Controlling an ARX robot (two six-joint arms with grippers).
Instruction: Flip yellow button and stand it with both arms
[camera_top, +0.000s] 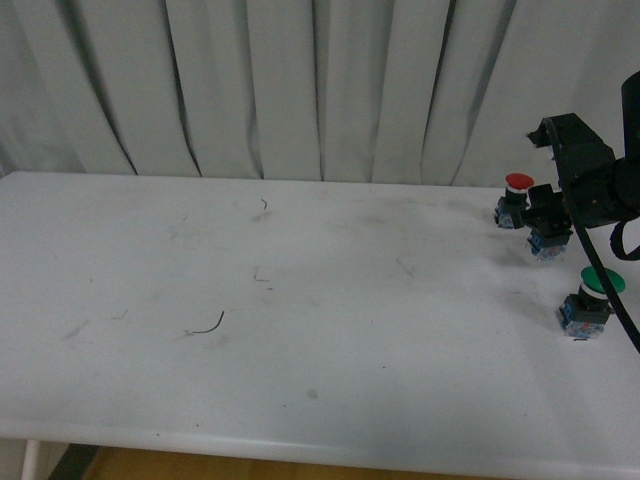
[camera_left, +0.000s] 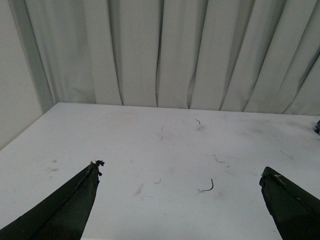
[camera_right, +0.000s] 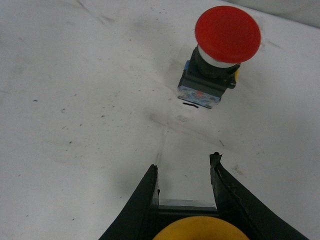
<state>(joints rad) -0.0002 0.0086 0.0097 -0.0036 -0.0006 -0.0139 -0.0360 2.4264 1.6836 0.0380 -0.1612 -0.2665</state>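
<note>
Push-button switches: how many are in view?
3: red button far right by the curtain, green button near the right edge, yellow button in the right gripper between them. More may lie off-frame.

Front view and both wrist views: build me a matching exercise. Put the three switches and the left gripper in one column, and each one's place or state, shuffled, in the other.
Things:
1. yellow button
2. red-capped switch
3. green-capped switch
4. left gripper

Places or states:
A. open, holding nothing
B. on the table, nearest the curtain
C. held in the right gripper
D. on the table, nearest the robot

Pairs: 1-C, 2-B, 3-D, 4-A
</note>
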